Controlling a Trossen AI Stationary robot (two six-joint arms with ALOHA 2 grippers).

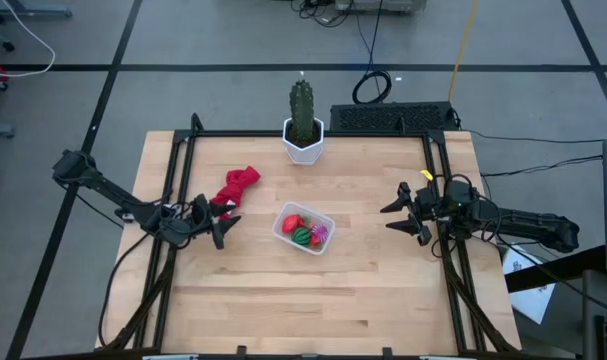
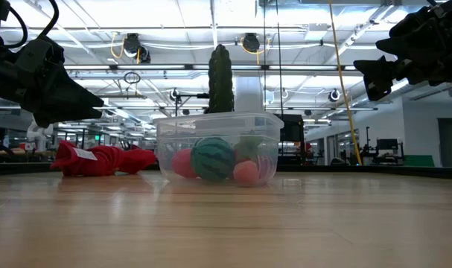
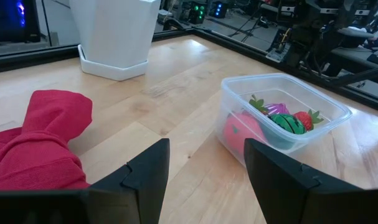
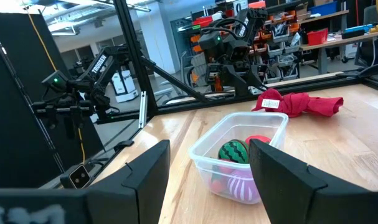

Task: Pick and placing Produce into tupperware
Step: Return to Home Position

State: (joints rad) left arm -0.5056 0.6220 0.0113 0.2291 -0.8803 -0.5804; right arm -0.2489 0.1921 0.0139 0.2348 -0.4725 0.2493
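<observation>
Left pincer (image 1: 226, 224) and right pincer (image 1: 387, 219) are both part open and empty, flanking the tupperware (image 1: 281, 226) mid-tabletop (image 1: 283, 300). The produce (image 1: 303, 232) sits inside it. The toys are probably light, smooth and prone to rolling. The tub looks thin and flexible, so best pinched at the rim.

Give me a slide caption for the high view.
Produce in the tupperware; left gripper and right gripper open at either side.

The table (image 1: 313, 300) is pale wood, smooth with a light sheen. In the middle of the high view the tupperware (image 1: 280, 227) is clear glossy plastic; the cloth (image 1: 238, 186) upper left of it is matt, wrinkled fabric. The pot (image 1: 303, 153) above is smooth and white.
</observation>
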